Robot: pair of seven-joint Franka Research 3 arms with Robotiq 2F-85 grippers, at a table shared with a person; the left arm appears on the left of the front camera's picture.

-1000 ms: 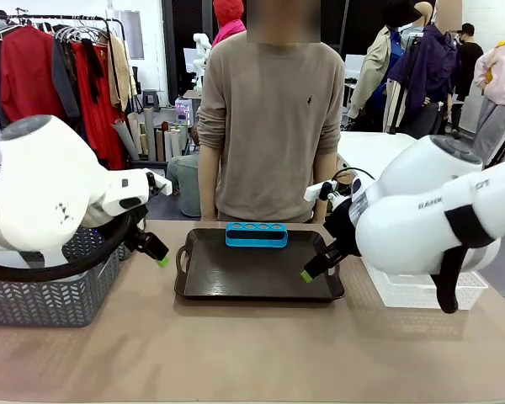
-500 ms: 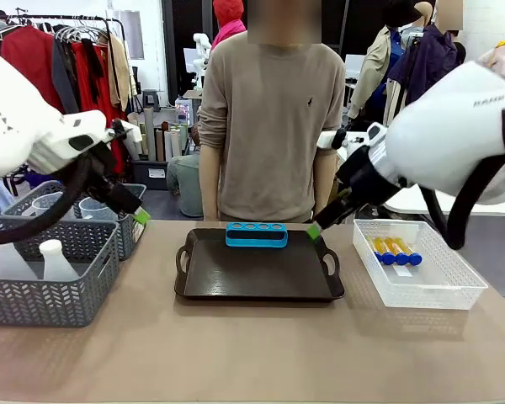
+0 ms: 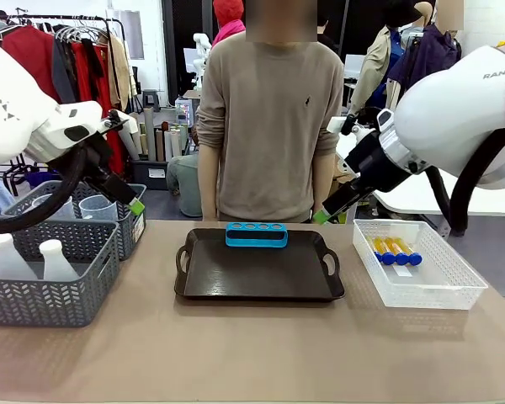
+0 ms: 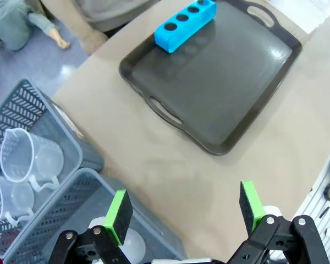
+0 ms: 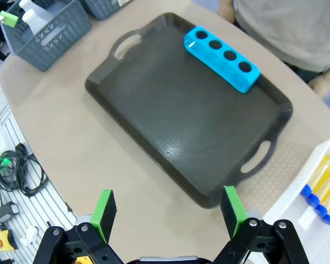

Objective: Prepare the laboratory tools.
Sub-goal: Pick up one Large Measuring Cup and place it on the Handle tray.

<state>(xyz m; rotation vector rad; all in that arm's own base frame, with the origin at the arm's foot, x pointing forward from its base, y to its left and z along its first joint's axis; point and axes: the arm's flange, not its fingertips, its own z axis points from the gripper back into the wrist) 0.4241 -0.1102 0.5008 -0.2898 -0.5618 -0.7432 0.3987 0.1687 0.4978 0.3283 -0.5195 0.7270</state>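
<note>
Left fingers (image 4: pixel 119 215) and right fingers (image 5: pixel 105 213) gape wide, holding nothing.

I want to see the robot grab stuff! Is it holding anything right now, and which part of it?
Nothing is held. The left gripper and the right gripper are both open and empty.

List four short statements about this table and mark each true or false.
The rack sits on the tray. True.
The tubes stand in the rack. False: they lie in the white basket.
The left hand and the right hand are open. True.
The left hand holds a beaker. False: it is empty; the beaker sits in a grey basket.
</note>
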